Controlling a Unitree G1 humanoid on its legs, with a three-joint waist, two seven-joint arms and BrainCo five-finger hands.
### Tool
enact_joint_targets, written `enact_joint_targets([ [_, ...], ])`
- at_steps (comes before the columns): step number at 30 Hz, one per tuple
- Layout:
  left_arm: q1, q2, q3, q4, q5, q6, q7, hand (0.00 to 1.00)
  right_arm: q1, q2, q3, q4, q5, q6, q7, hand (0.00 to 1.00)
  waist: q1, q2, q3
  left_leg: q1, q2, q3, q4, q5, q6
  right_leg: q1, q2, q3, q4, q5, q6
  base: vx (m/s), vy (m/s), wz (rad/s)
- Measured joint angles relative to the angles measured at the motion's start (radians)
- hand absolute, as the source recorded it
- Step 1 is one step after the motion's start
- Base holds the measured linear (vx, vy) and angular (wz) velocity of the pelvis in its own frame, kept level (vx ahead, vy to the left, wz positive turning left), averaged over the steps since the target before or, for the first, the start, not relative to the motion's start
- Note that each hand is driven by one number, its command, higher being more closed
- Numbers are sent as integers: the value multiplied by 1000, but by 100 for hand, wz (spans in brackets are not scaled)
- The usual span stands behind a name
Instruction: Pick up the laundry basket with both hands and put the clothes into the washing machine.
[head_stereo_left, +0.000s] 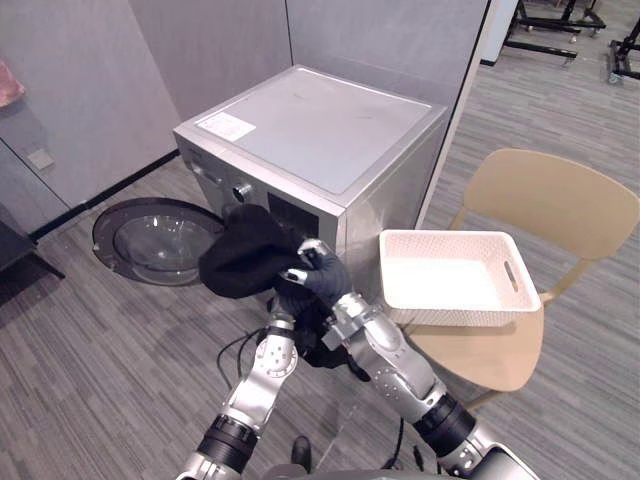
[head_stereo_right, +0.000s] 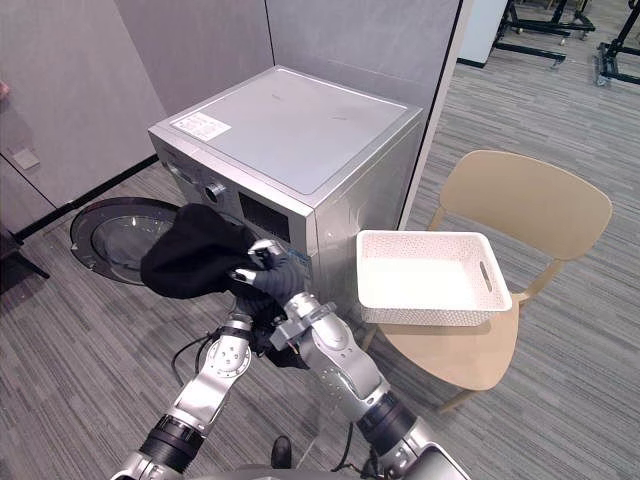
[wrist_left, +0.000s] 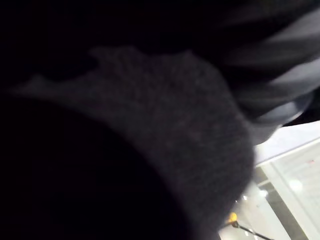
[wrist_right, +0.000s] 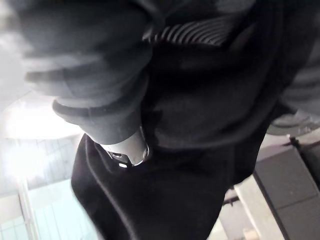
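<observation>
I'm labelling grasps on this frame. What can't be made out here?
1. Left robot hand: fingers buried under the black garment, in the eye views and the left wrist view.
2. Washing machine drum opening: behind the garment in both eye views.
3. Right robot hand: fingers curl on the garment, palm side covered by cloth.
4. Control panel markings: too small.

White basket (head_stereo_left: 455, 312) on tan chair (head_stereo_left: 550, 200)
</observation>
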Motion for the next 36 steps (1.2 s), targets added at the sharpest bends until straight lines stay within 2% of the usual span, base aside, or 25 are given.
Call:
enact_joint_targets([
  [1,8,-4,17,-4,0,0,0,100,9,-2,-15,0,-11,0,0,0,0,-1,0,0,-1,0,0,0,0,0,0,0,0,0,0,0,0,0],
  [5,86,-13,126,-47,-21,0,0,100,68,-23,-171,-16,-209,2,-16,0,0,-8,-6,6,-3,-1,-1,0,0,7,0,-1,0,0,1,0,0,0],
  [7,133,-17,176,-53,-21,0,-1,100,112,-51,-257,-69,-350,1,-38,0,1,-10,-6,14,-4,-3,-3,0,0,15,-1,-3,-1,-1,2,0,0,0],
  [14,209,-21,268,-52,-36,0,-8,100,231,-131,-387,-75,-555,3,-63,0,-2,-16,-11,6,-1,-14,-9,0,0,14,-2,-12,-5,-5,7,-7,-2,4],
  [16,215,-11,270,2,-45,-4,-13,100,276,-159,-408,-54,-611,4,-63,0,-1,-18,-16,-3,2,-25,-8,0,0,10,-1,-20,-5,-5,7,10,-11,12],
  [18,219,-9,297,79,-68,-3,-31,100,298,-177,-430,31,-669,11,-57,0,2,-25,-22,-14,-1,-30,-8,1,-2,1,0,-25,-5,-4,5,16,-3,8],
  [23,253,10,360,272,-108,2,-82,100,317,-182,-493,394,-826,43,-41,0,3,-34,-16,-49,-7,-87,-6,10,-11,-6,2,-84,2,-17,2,19,-18,36],
  [27,252,18,422,386,-108,16,-99,100,310,-178,-546,602,-874,70,-50,0,10,-23,31,-121,-18,-165,-3,38,-11,-43,-22,-197,83,-84,13,-10,-21,87],
  [28,253,27,433,425,-107,25,-101,100,313,-174,-577,654,-881,82,-70,0,8,-22,47,-142,-15,-92,-7,13,39,-51,-48,-258,128,-109,12,-24,15,115],
  [30,244,28,446,465,-107,31,-101,100,324,-169,-615,684,-881,98,-90,0,0,-33,53,-156,-15,68,0,-37,140,-52,-92,-318,152,-120,21,96,77,133],
  [31,230,26,445,503,-106,32,-101,100,322,-172,-648,722,-880,110,-106,0,3,-45,67,-176,0,287,36,-57,176,-51,-140,-383,181,-131,34,160,108,131],
  [32,230,27,446,512,-106,34,-101,100,321,-172,-658,729,-880,115,-111,0,4,-41,67,-182,12,354,55,-56,175,-51,-152,-401,195,-141,44,230,163,136],
  [33,243,28,453,528,-107,34,-100,100,319,-180,-666,744,-878,117,-117,0,2,-26,68,-182,37,429,95,34,154,-31,-165,-441,226,-162,66,257,130,113],
  [34,246,36,463,549,-106,35,-95,100,313,-174,-667,765,-875,123,-127,0,1,-33,73,-173,12,402,108,22,92,3,-185,-462,239,-172,78,297,154,111],
  [35,246,42,464,552,-106,36,-94,100,312,-165,-664,765,-868,124,-130,0,1,-43,78,-169,-4,384,111,20,91,19,-196,-465,238,-173,79,234,108,107],
  [36,246,54,464,558,-106,34,-94,100,298,-142,-665,768,-857,126,-133,0,3,-66,93,-167,-27,354,123,1,92,46,-214,-466,237,-179,90,157,90,79],
])
